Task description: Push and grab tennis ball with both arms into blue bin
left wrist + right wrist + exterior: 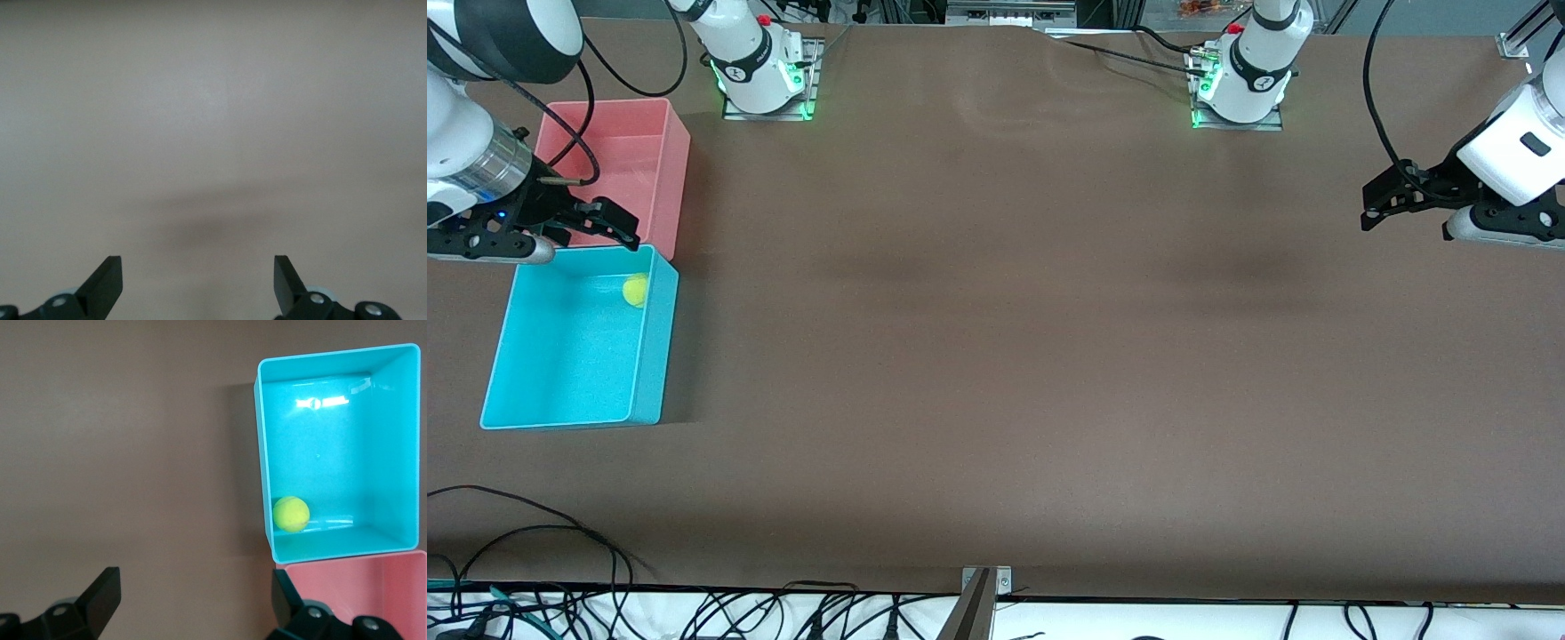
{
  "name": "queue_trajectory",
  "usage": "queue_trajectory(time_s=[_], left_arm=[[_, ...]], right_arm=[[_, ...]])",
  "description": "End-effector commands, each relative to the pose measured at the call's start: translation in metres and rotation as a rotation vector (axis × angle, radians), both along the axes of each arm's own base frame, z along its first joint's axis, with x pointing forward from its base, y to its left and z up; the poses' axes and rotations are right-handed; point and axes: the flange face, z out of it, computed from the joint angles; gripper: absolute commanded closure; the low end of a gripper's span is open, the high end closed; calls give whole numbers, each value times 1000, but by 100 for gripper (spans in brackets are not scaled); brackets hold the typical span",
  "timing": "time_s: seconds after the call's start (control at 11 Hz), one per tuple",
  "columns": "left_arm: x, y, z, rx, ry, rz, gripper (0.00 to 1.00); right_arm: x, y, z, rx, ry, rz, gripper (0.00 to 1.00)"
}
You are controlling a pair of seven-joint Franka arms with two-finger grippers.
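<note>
The tennis ball [636, 290] lies inside the blue bin [649, 373], in the corner nearest the pink bin [676, 169], touching the wall. The right gripper [591, 227] hangs empty, fingers apart, over the two bins' adjoining rims, the ball well below its fingertips and off to one side. The left gripper [1383, 200] waits, fingers spread, over bare brown table [1005, 356] at its own end, with wide open tabletop beneath.
</note>
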Motion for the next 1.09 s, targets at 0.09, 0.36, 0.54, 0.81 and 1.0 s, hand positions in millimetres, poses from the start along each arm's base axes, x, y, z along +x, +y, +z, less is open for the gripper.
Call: queue_trajectory(time_s=[0.09, 0.36, 0.54, 0.81, 1.0], left_arm=[[1, -3, 5, 2, 2, -21, 0], [1, 0, 6, 0, -1, -19, 0], [2, -1, 7, -2, -5, -19, 0], [2, 1, 6, 0, -4, -18, 0], [2, 2, 6, 0, -4, -16, 0]], right_arm=[[3, -7, 61, -11, 44, -25, 0], [2, -9, 72, 11, 31, -37, 0], [3, -11, 74, 33, 27, -44, 0], [2, -13, 70, 32, 59, -46, 0], [2, -12, 73, 34, 55, -40, 0]])
